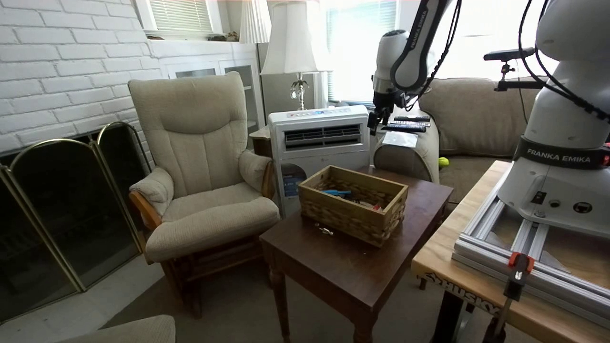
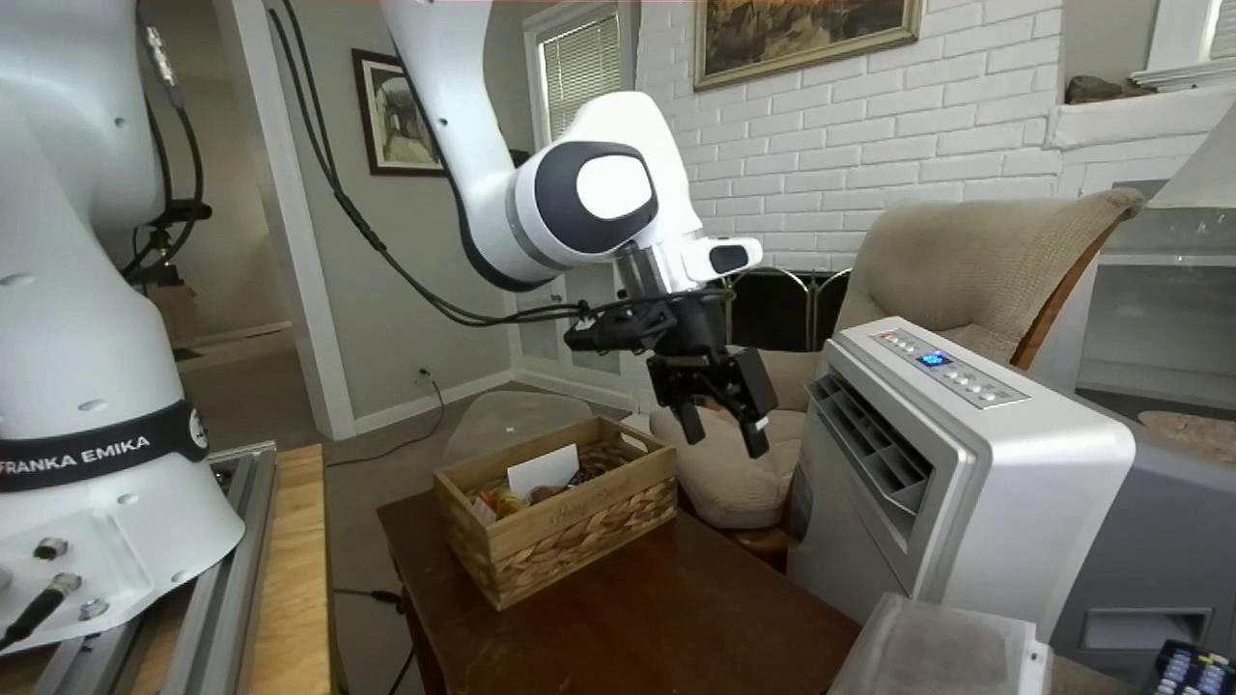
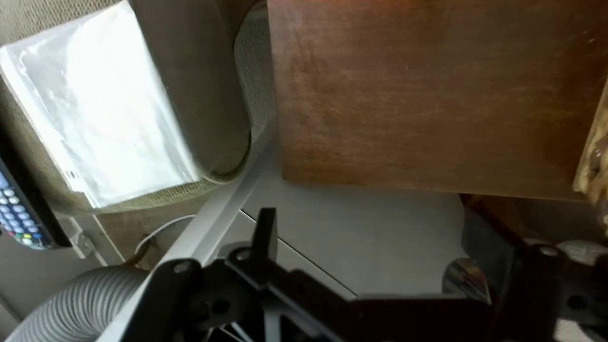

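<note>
Table (image 1: pixel 343 267), white air conditioner (image 1: pixel 324 155), woven basket (image 1: pixel 340 219) and my released hand (image 2: pixel 724 439).
The air conditioner stands beside the table, which bears the basket. My hand hovers near the air conditioner, its jaws spread wide and nothing between them. In an exterior view, a flat white piece (image 2: pixel 543 470) shows inside the basket.

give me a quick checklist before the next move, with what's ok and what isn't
1. Black two-fingered gripper open, holding nothing: ok.
2. Light-wood basket with woven sides upright on the dark brown wooden table: ok.
3. Gripper clear of the basket: ok, gap visible in both exterior views.
4. Whole basket in the wrist view: not ok, only its edge shows.
5. Room between gripper and boxy white air conditioner: cannot tell how much.
6. Full basket contents: cannot tell, walls hide part.
</note>
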Robot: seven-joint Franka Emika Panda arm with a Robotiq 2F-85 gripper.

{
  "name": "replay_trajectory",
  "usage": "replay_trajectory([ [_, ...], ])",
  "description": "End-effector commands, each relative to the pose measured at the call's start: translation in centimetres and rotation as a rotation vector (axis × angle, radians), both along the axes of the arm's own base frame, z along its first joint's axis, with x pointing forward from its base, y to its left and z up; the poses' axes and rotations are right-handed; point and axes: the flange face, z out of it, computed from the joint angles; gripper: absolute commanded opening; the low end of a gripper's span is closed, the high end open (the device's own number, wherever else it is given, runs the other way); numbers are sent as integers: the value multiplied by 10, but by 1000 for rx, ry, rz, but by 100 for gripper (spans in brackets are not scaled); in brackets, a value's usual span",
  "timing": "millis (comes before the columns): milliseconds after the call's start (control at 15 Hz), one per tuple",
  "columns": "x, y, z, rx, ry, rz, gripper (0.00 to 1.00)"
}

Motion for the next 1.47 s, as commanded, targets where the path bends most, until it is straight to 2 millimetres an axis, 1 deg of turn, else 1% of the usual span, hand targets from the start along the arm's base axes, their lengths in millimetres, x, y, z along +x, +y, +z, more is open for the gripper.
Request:
replay_trajectory([
  [0, 1, -7, -2, 7, -2, -29, 100],
  [133, 1, -15, -4, 12, -3, -54, 100],
  [200, 1, -15, -4, 14, -3, -57, 100],
  [267, -2, -4, -4, -5, 10, -34, 100],
  [333, 9, 2, -5, -11, 17, -69, 100],
  [400, 21, 3, -5, -2, 1, -166, 100],
  [467, 34, 5, -9, 22, 28, -230, 100],
  [600, 55, 3, -12, 54, 42, -332, 100],
  [733, 78, -5, -12, 95, 69, -435, 100],
  [867, 97, -24, -12, 129, 105, -533, 100],
  [1067, 118, -63, -15, 134, 135, -655, 100],
  [1200, 126, -88, -13, 139, 151, -728, 100],
  [1400, 132, -125, -21, 114, 154, -773, 100],
])
